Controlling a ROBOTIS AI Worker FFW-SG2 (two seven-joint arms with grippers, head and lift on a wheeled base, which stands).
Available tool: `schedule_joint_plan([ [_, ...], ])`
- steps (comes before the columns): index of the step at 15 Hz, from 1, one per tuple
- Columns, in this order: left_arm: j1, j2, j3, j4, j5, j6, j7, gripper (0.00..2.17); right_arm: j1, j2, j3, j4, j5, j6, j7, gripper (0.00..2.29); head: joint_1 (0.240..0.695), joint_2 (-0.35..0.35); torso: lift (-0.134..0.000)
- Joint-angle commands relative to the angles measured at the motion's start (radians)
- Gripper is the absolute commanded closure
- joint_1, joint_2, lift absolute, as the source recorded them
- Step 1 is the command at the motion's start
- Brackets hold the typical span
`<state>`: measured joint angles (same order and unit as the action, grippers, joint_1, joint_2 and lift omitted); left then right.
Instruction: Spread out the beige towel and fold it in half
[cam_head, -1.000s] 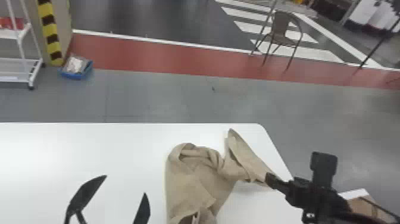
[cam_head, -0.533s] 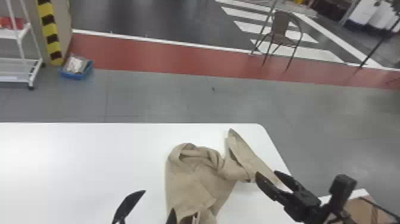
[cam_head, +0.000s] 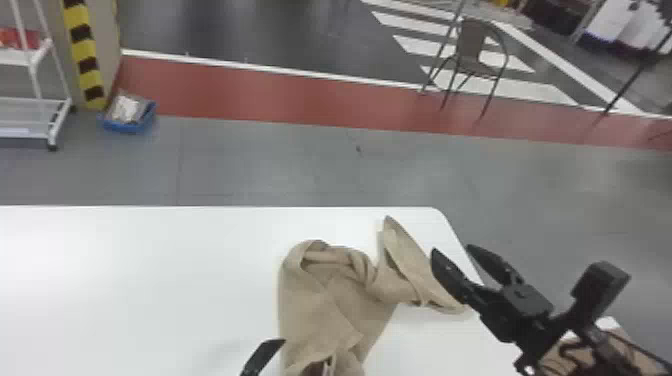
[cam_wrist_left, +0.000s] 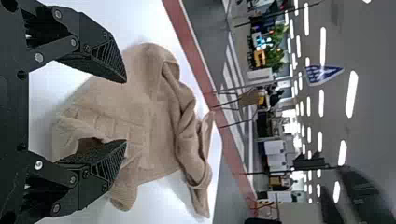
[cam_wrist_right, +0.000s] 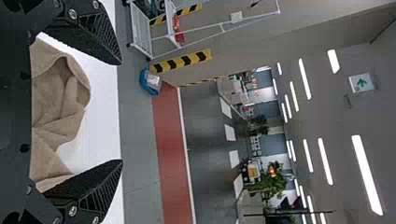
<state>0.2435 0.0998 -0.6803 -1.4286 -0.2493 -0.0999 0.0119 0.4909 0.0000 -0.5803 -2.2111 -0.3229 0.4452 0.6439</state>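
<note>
Standing wide apart, the two flat black fingers of the right gripper (cam_head: 452, 248) have nothing between their tips, and the near one is right by the loose end of the towel (whether it touches the cloth, I cannot tell). The left gripper (cam_head: 262, 356), at the bottom edge of the head view, is released too; the left wrist view shows its ribbed tips spread in front of the cloth.

The beige towel (cam_head: 345, 295) lies crumpled on the right part of a white table (cam_head: 150, 280). Rolls and creases bunch along its far side, its near part lies flatter, and a folded flap sticks out toward the rounded far corner.

Beyond the table runs a grey floor (cam_head: 280, 160), then a red strip (cam_head: 300, 100) edged in white. On the left, a blue bin (cam_head: 131, 123) with pale contents sits between a white rack (cam_head: 59, 117) and the red strip, near a yellow-and-black striped post (cam_head: 84, 55). To the right, a brown chair (cam_head: 472, 47) stands by white crossing stripes (cam_head: 425, 46).
</note>
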Motion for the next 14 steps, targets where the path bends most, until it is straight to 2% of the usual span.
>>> schedule_joint_plan([
  [1,-0.012,-0.005,-0.007,0.000,0.015,0.066,-0.023,0.52,0.035,0.001,0.042,-0.117,-0.010,0.011,-0.023,0.15,0.695,-0.350,0.000],
  [6,-0.012,-0.003,-0.007,-0.001,0.038,0.121,-0.067,0.52,0.032,0.001,0.123,-0.121,0.058,-0.010,-0.075,0.15,0.695,-0.350,0.000],
  [10,-0.029,-0.005,-0.007,-0.001,0.022,0.173,-0.069,0.52,0.021,0.001,0.145,-0.099,0.068,-0.026,-0.079,0.15,0.695,-0.350,0.000],
  [11,-0.032,-0.003,-0.007,-0.001,0.021,0.185,-0.069,0.59,0.017,0.001,0.145,-0.093,0.070,-0.029,-0.079,0.15,0.695,-0.350,0.000],
  [13,-0.032,-0.003,-0.008,-0.007,0.007,0.228,-0.069,1.01,0.009,0.001,0.146,-0.088,0.073,-0.032,-0.079,0.15,0.695,-0.350,0.000],
  [14,-0.032,0.000,-0.010,-0.012,0.007,0.247,-0.069,1.02,0.006,0.001,0.146,-0.087,0.073,-0.032,-0.079,0.15,0.695,-0.350,0.000],
])
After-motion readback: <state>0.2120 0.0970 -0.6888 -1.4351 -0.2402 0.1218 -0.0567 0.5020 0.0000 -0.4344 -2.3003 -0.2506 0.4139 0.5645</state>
